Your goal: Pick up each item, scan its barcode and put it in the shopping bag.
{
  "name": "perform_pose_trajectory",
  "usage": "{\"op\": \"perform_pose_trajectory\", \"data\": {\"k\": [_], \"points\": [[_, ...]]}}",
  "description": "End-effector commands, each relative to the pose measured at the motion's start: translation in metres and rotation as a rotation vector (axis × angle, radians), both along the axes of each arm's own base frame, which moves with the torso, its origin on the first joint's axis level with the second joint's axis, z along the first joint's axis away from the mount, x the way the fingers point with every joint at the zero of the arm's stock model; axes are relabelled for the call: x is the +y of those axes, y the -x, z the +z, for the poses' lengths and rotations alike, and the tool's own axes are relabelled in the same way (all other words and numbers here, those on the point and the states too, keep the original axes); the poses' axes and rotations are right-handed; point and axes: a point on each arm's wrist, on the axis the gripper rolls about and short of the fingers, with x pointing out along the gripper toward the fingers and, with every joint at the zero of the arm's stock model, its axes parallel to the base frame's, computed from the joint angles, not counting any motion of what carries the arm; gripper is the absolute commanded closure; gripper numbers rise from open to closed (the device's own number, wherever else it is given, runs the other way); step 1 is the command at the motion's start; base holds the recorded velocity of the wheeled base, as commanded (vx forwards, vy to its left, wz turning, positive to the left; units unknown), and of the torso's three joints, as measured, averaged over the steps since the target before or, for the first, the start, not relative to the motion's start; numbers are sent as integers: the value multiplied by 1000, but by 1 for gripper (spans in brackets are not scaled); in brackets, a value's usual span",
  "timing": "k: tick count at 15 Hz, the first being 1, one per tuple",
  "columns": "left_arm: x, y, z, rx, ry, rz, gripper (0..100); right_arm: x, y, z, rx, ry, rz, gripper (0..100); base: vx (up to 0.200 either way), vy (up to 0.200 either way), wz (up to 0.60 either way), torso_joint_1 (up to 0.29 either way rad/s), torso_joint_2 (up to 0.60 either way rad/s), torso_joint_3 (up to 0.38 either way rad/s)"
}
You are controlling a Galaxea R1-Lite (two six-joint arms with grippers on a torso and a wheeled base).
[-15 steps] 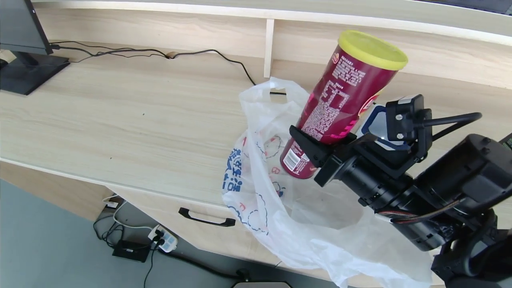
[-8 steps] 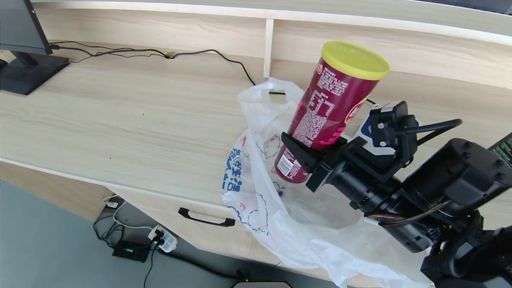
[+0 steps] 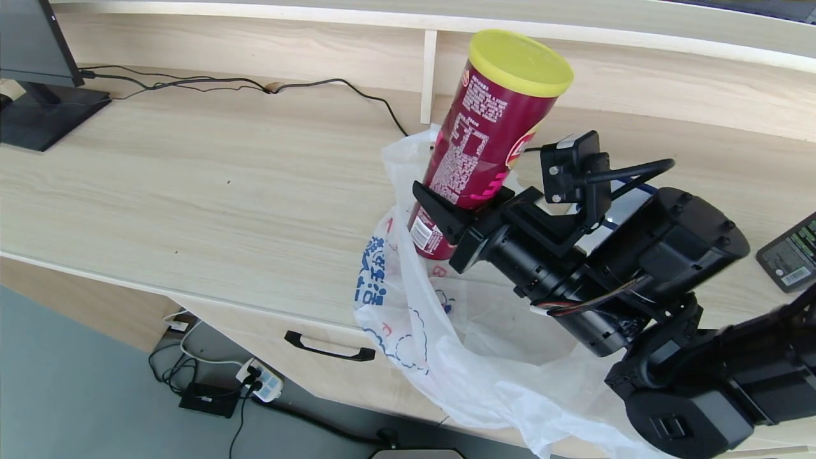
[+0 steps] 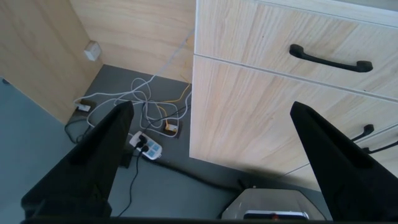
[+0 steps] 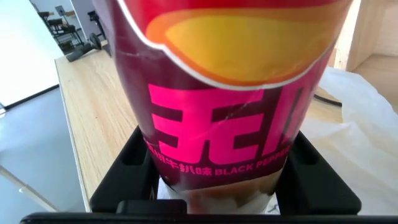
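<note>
The right gripper (image 3: 470, 205) pinches the crisp can (image 3: 491, 134) low on its body, one jaw on each side, close to the base. The can leans in the air above the counter (image 3: 223, 191), right over the slack mouth of the shopping bag (image 3: 446, 319). Its yellow lid (image 3: 519, 62) is uppermost and its barcode (image 3: 421, 231) sits just under the jaws. The can is probably a paperboard tube: stiff enough for a firm squeeze, light for its length, and glossy, so it may slide or swing in the grip. With the hold so near the bottom, most of the can stands above the jaws and could lever over if jolted. A grip nearer the middle would likely carry it more steadily, though the low hold leaves the printed wall free. The lid looks like a push-on cap and seems a poor place to grip. The contents are likely brittle, so a gentle set-down suits them. The bag is thin, limp film that may fold shut. The left gripper (image 4: 211, 109) hangs with its jaws spread wide, holding nothing, facing the drawer fronts (image 4: 280, 112).
</note>
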Motion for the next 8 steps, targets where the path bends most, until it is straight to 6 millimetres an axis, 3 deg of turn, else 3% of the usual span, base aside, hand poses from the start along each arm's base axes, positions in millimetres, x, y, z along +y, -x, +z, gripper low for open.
{"op": "perform_pose_trajectory", "data": {"k": [1,8], "points": [[0,0,0,-2,0,0,0,-1,-7,-5,7,8,-16,100,0,0,0,0,0,0],[0,0,0,0,0,0,0,-11,-20,-11,-4,42,-74,100,0,0,0,0,0,0]]}}
